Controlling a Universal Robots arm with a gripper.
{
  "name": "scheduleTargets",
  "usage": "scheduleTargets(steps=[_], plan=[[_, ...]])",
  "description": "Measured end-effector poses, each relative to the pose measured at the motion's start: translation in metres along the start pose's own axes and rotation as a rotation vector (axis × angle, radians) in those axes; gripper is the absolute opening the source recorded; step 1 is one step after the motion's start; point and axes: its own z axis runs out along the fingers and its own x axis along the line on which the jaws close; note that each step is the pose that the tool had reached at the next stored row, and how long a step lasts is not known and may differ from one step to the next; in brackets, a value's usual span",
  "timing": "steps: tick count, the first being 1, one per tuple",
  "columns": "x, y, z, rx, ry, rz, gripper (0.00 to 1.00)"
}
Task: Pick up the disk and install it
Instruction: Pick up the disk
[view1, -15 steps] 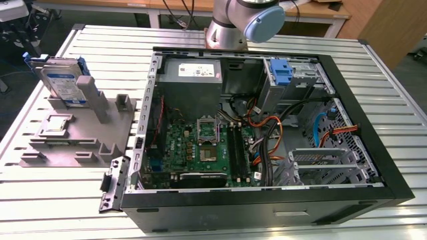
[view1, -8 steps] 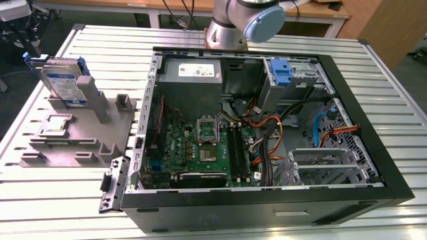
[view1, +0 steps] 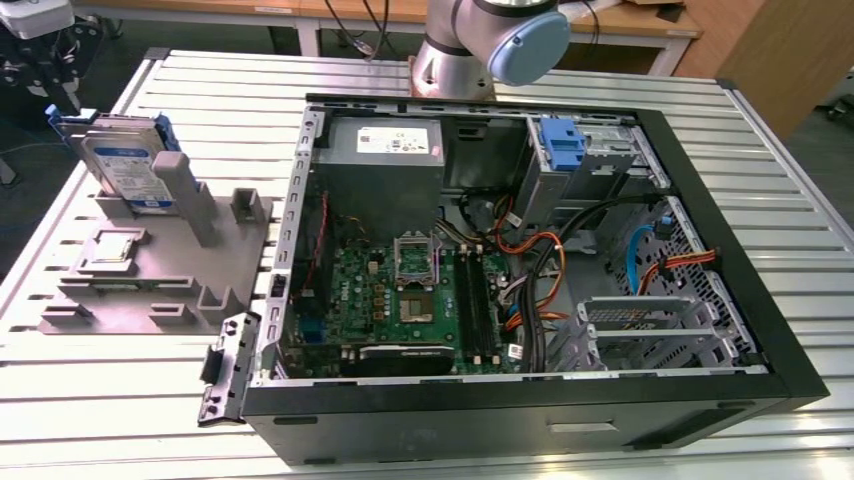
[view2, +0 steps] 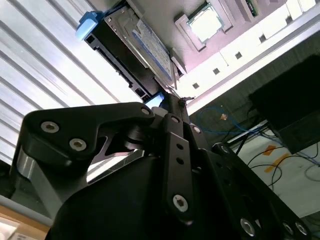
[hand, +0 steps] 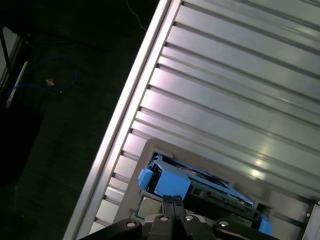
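Barely begun: silver-grey disk (view1: 123, 165) with blue plastic rails stands in its grey holder (view1: 160, 290), uninstalled; black gripper (hand: 172, 201) hovers close, jaws pressed together, empty.

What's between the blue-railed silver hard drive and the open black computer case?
Beside the disk, upright posts of the grey plastic fixture, in the exterior view.
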Motion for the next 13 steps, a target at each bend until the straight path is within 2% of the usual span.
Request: scheduleTargets(steps=[3, 13], plan=[[0.0000, 0.0000, 0.0000, 0.0007, 0.0013, -0.030, 0.10], [0.0000, -0.0001, 0.0000, 0.0020, 0.0037, -0.079, 0.10]])
